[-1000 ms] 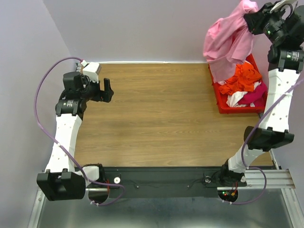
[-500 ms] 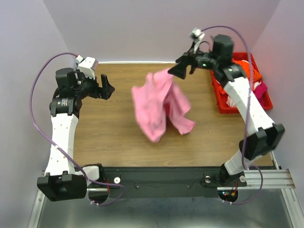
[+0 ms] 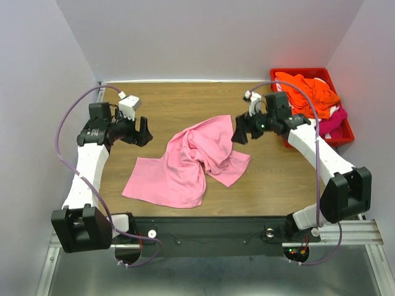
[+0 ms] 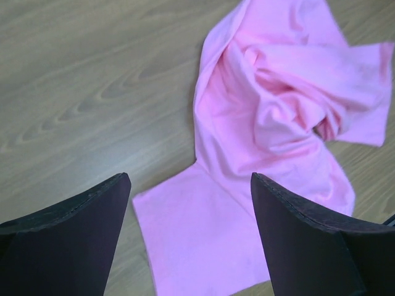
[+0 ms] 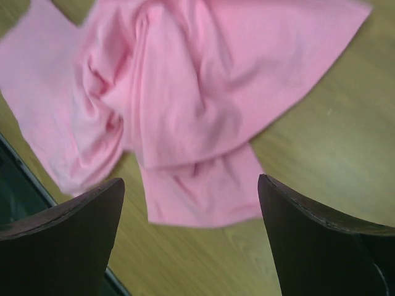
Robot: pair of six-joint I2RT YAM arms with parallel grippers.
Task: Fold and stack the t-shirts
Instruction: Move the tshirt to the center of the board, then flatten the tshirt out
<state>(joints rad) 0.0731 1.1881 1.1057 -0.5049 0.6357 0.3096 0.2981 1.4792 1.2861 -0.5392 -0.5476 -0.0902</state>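
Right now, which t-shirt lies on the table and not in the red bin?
The light pink t-shirt, crumpled on the table; the orange t-shirt and the magenta t-shirt sit in the red bin.

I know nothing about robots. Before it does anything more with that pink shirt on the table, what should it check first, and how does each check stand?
1. Pink t-shirt lies on the table, held by neither arm: ok.
2. Shirt spread flat for folding: not ok; its middle is bunched and creased.
3. Sleeves and collar findable: cannot tell; the folds hide them.
4. Left end effector open and empty: ok.
5. Right end effector open and empty: ok.
6. Other t-shirts waiting in the red bin: ok.
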